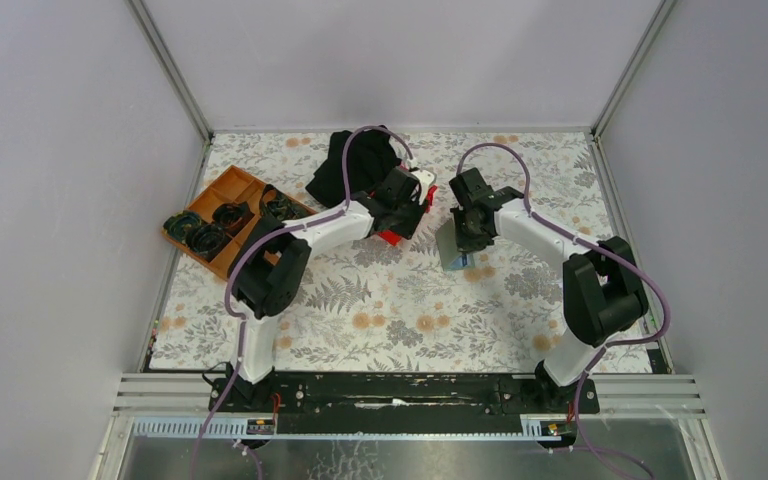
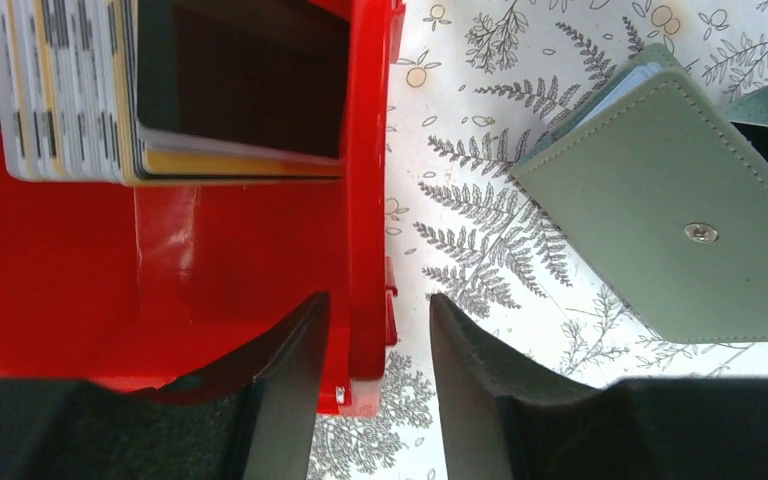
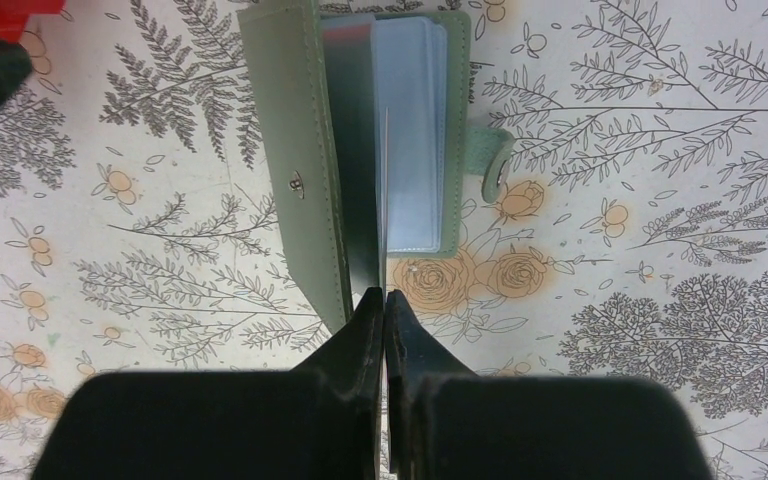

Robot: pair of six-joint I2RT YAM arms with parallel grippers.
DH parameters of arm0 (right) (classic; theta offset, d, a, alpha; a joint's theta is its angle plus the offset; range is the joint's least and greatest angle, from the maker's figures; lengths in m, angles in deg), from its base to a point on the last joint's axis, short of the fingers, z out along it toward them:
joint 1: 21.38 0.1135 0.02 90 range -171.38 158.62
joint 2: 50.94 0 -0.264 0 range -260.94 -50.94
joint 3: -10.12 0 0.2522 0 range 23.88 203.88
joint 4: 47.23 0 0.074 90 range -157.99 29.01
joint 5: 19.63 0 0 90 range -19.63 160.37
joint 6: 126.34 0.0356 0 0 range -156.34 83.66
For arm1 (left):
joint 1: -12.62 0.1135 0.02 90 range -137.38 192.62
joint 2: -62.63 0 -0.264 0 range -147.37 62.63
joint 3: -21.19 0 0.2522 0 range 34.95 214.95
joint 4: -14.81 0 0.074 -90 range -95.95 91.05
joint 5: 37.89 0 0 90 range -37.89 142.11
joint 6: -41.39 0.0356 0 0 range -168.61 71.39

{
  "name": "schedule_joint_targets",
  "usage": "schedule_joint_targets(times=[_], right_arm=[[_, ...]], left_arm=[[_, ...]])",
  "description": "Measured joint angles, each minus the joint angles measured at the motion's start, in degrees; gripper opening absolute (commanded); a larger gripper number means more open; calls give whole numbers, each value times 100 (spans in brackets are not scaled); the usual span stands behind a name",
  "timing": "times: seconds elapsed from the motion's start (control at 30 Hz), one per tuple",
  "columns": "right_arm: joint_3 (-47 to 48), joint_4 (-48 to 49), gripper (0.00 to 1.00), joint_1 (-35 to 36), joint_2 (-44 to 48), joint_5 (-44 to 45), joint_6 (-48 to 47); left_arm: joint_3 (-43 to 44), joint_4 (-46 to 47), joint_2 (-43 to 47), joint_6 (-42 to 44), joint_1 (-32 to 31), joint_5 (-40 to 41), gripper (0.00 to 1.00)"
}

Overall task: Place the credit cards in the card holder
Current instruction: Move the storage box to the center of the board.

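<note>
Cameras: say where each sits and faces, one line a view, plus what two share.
Top external: above and behind, looking down on the table; left arm and right arm show.
Left wrist: on left arm, facing down; open left gripper astride red bin wall.
Right wrist: on right arm, facing down; right gripper shut on the card holder.
Wrist views share the card holder.

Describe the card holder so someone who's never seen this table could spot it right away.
On the flower-patterned table, look just right of the red bin, pinched by the right arm's fingers. The card holder is a flat wallet, opened to show clear sleeves. Its grey-green cover with a small metal snap sets it apart from the bin.
</note>
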Motion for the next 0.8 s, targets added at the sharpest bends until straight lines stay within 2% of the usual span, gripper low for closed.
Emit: schedule_joint_targets(times=[0.57,0.8], right_arm=[[245,330,0,20,92,-505,42],[245,503,0,236,92,-616,129]], left_arm=[[-177,133,903,-1158,0,197,55],[-229,155,990,-1475,-9,131,55]])
